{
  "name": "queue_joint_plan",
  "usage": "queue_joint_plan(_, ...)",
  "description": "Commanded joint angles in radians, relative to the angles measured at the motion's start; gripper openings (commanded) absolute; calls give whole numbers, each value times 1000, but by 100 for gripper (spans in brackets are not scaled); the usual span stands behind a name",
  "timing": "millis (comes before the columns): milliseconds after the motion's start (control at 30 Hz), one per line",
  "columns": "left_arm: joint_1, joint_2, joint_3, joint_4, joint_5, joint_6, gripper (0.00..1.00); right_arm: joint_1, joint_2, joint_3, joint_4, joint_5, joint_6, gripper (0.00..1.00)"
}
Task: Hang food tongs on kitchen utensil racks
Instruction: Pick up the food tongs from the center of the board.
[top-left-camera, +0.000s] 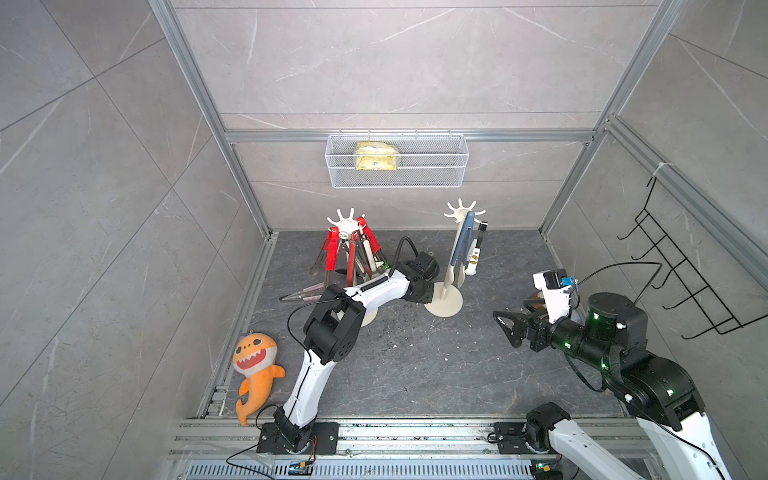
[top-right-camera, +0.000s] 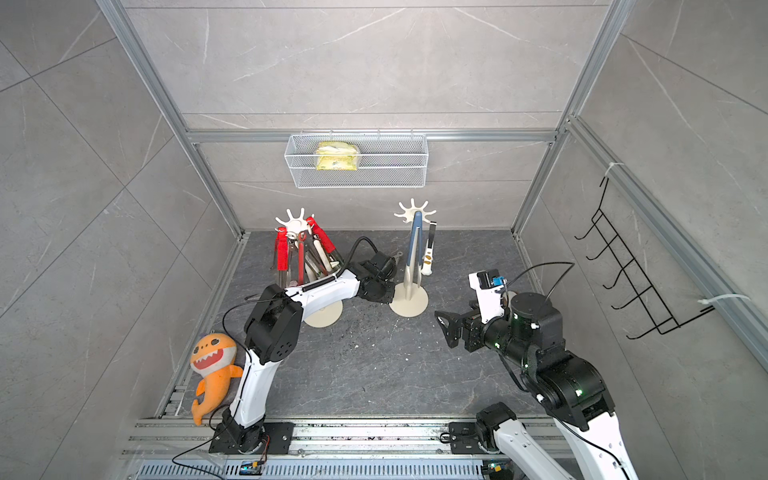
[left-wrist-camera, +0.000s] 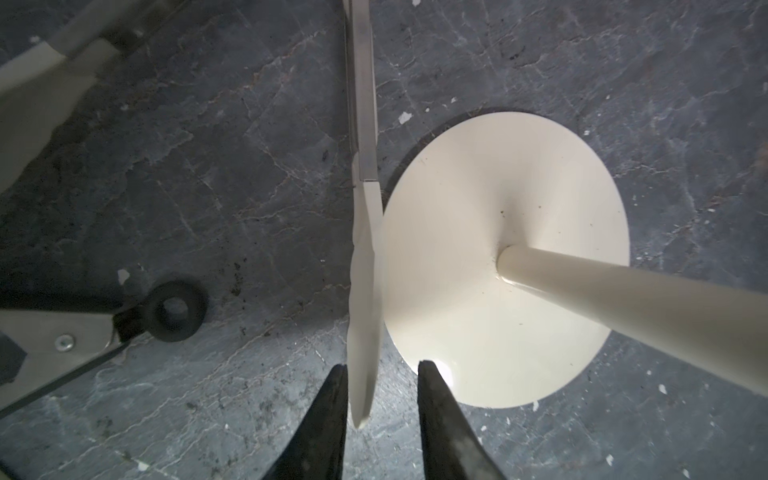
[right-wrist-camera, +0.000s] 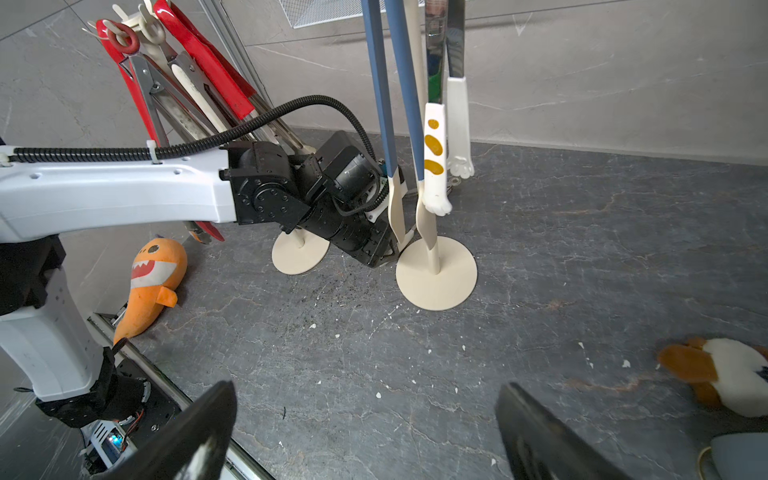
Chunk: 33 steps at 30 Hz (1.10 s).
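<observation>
Toys: two. Orange shark (top-left-camera: 253, 361) far left, a white-and-orange one (right-wrist-camera: 731, 374) far right.
Racks: two cream stands.
Left rack (top-left-camera: 345, 224) carries a crowded bunch of food tongs (right-wrist-camera: 208, 62) with red and cream handles and steel arms, too tangled to count. One more pair (top-left-camera: 301, 293) lies flat on the floor beside it.
My left gripper (left-wrist-camera: 382, 365): jaws narrowly apart, a cream tip (left-wrist-camera: 365, 291) between them, not clamped.
Right rack (top-left-camera: 461, 212) holds two: a blue-grey pair (right-wrist-camera: 379, 83) and a steel pair with cat-paw tips (right-wrist-camera: 434, 141).
My right gripper (right-wrist-camera: 365, 388) gapes wide, holding nothing.
</observation>
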Motion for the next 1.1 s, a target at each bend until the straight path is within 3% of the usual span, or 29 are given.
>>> queue_joint_plan(0,4,13,32,-30,-22,16,30,6,-17,15,-13,-8,13,100)
queue_joint_plan(467,6,57,53,-36,-40,28,16,5,-24,2,-7,-4,19,100)
queue_joint_plan(667,6,47,43,-41,-41,28,0,5,-27,0,-5,-4,23,100)
queue_joint_plan(1067,-18,-97,-70,-33,-65,37,0,5,-26,-21,21,2,27,99)
